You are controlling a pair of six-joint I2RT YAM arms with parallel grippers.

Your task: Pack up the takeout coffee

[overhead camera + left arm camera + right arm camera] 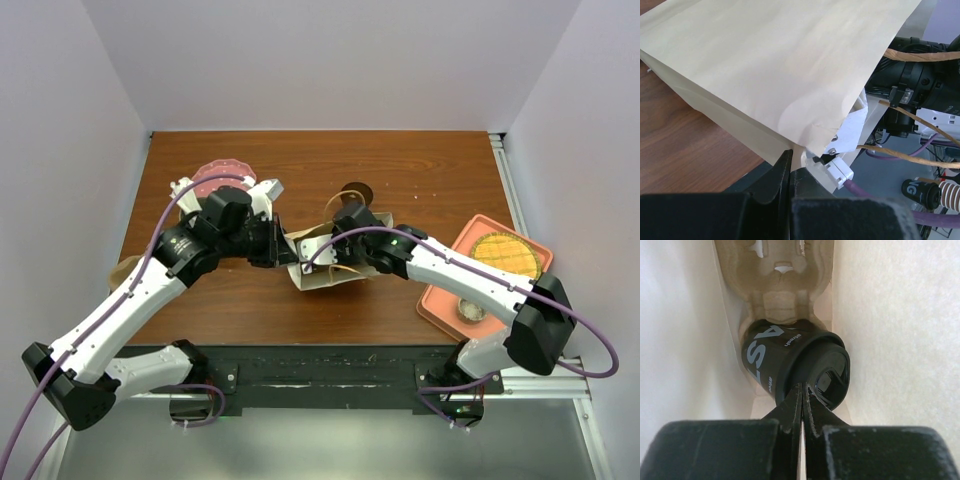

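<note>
The top camera hangs above and behind the arm bases. It looks down toward 12 o'clock from far enough back to take in the whole brown wooden table [420, 170]. The left wrist camera rides just behind the left gripper [791, 162], facing roughly 3 o'clock, hard up against the outside wall of the tan paper bag [770, 70]. The right wrist camera sits behind the right gripper [801, 392], facing about 9 o'clock. It is inside that bag, very near the small dark paper cup with a black plastic lid [785, 365]. All three views share the bag.
</note>
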